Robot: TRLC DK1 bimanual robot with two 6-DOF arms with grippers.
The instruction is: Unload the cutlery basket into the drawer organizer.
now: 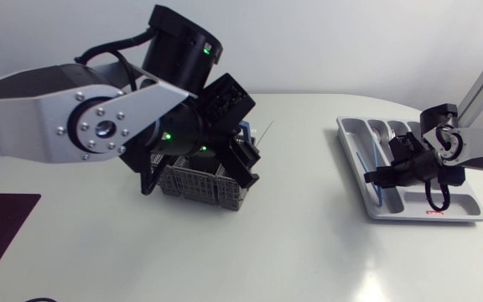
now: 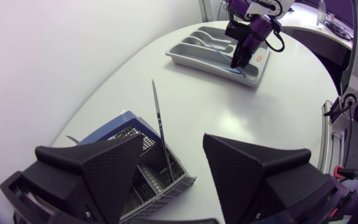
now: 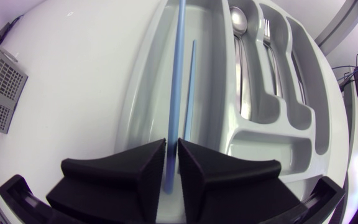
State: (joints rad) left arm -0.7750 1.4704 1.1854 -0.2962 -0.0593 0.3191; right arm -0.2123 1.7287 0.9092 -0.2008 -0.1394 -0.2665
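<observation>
Left claw (image 2: 173,142): released, fingers spread wide, hanging just above the grey wire-mesh cutlery basket (image 2: 161,185), which sits on the white counter (image 1: 292,252) left of the middle. One thin dark grey rod (image 2: 159,118) stands nearly upright in the basket and rises through the gap between the fingers. I see no contact with either finger. Right claw (image 3: 173,147): clenched on a slender light blue rod (image 3: 178,74), fingers pressing it from both sides near one end. The rod runs out ahead of the claw over the long outer compartment of the grey plastic drawer organizer (image 3: 272,140). I cannot tell if its far end touches down. A second, thinner blue rod (image 3: 191,87) lies in that same compartment just beside it. A silver spoon (image 3: 240,23) and a silver fork (image 3: 266,31) lie in neighbouring slots. The organizer sits at the counter's right side, well apart from the basket.
</observation>
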